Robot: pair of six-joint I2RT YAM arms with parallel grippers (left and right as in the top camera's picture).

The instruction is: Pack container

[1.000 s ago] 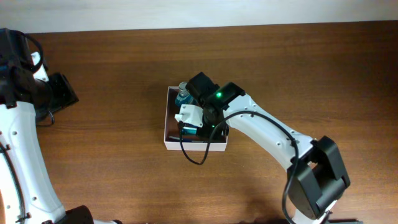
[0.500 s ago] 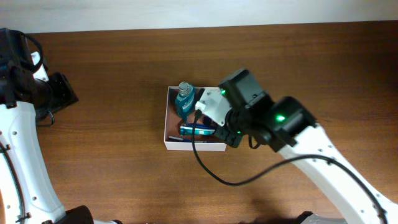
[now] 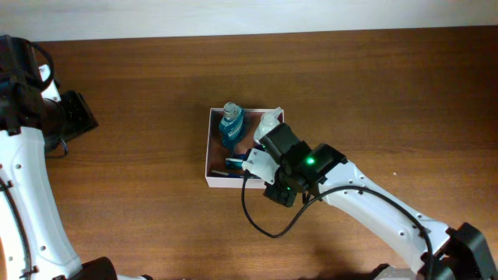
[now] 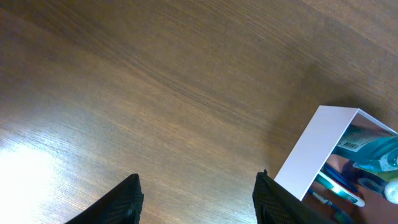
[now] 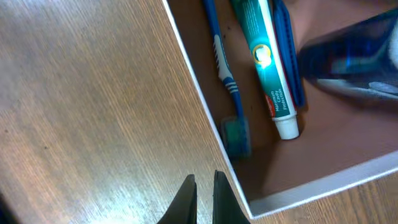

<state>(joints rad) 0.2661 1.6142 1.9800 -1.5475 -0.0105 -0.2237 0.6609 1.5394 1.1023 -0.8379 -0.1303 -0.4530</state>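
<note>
At the middle of the bench [image 3: 132,93] sits the container [image 3: 233,183]. The right gripper [image 5: 203,190], pinched closed and empty, hovers just beside its wall and is the nearer one. The left gripper [image 4: 196,193], jaws parted, hangs well apart.

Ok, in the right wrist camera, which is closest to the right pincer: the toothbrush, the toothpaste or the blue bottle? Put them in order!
1. Toothbrush, its head just inside the container wall, right by the right pincer.
2. Toothpaste, beside it, further inside.
3. Blue bottle, at the far right.
</note>
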